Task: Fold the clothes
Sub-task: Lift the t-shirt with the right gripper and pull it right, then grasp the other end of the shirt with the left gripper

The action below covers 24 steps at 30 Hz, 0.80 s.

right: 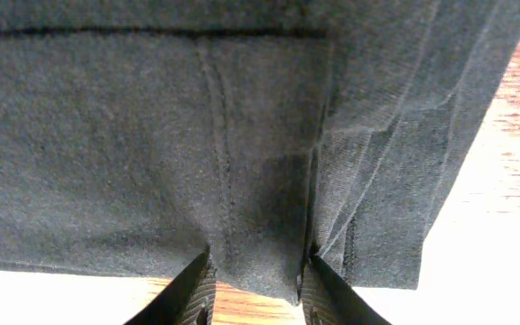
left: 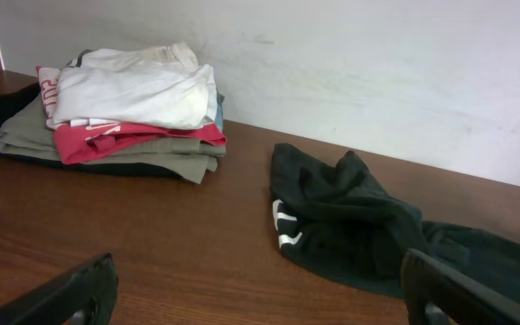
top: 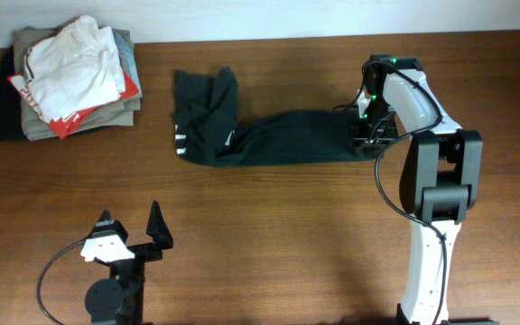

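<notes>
The dark garment [top: 278, 140] lay stretched in one long strip across the far half of the wooden table [top: 287, 235]. Its left end was bunched and twisted, with white stripes showing there. Its right end lay flatter, under the right arm. I counted only this one loose piece.

At the far left corner sat one stack of folded clothes [top: 70, 77], well apart from the garment. I made out a white piece on top, a red one under it, olive below that, and something dark at the bottom.

The right gripper [right: 260, 291] was down on the garment's right edge. In its wrist view the two fingers [right: 197, 293] stood close together with a fold of the dark cloth between them, not yet pinched.

The left gripper [top: 132, 227] sat near the front left of the table, spread wide with nothing in it.
</notes>
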Available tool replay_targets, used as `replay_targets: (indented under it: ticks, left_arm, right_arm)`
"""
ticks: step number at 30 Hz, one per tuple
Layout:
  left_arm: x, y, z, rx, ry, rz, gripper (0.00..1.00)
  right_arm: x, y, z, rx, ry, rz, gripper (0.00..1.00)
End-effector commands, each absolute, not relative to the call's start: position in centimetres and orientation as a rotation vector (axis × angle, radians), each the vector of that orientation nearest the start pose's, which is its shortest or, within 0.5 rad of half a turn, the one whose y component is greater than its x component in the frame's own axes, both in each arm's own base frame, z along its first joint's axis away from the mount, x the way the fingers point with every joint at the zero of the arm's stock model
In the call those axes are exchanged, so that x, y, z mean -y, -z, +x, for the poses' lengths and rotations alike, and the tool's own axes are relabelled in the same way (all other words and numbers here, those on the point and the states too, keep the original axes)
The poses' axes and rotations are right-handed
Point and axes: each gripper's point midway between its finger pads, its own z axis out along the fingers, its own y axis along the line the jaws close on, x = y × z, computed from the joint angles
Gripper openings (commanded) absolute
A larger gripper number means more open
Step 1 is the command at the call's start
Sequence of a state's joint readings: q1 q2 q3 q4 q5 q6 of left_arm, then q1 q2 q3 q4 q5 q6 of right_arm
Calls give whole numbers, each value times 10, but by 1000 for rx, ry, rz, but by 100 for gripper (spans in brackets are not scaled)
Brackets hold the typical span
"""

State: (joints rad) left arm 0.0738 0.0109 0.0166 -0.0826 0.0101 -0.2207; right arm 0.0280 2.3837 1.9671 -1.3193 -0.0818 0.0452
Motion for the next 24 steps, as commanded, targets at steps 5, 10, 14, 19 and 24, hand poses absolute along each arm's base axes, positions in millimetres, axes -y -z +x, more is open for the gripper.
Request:
replay_targets:
  ticks: [5,10,14,19,24]
  left_arm:
    - [-16,-156,245,-1636,114,-222,99]
    - [-16,-156,245,-1636,114,-222,99]
    - [-16,-156,245,-1635,114,-221,99]
    - [-15,-157,245,-1633,116,-222,99]
    - [52,-206,235,-1470,480,68,99]
  right_arm:
    - [-25,-22,432,-3261,-96,89,4]
    - [-28,-176,437,-2983,-139,112,4]
    - [-27,-273,396,-2783,-152,106,4]
    - [-22,-375,317,-2517,-164,129,4]
    - [-18,-414,250,-2398,-163,144,4]
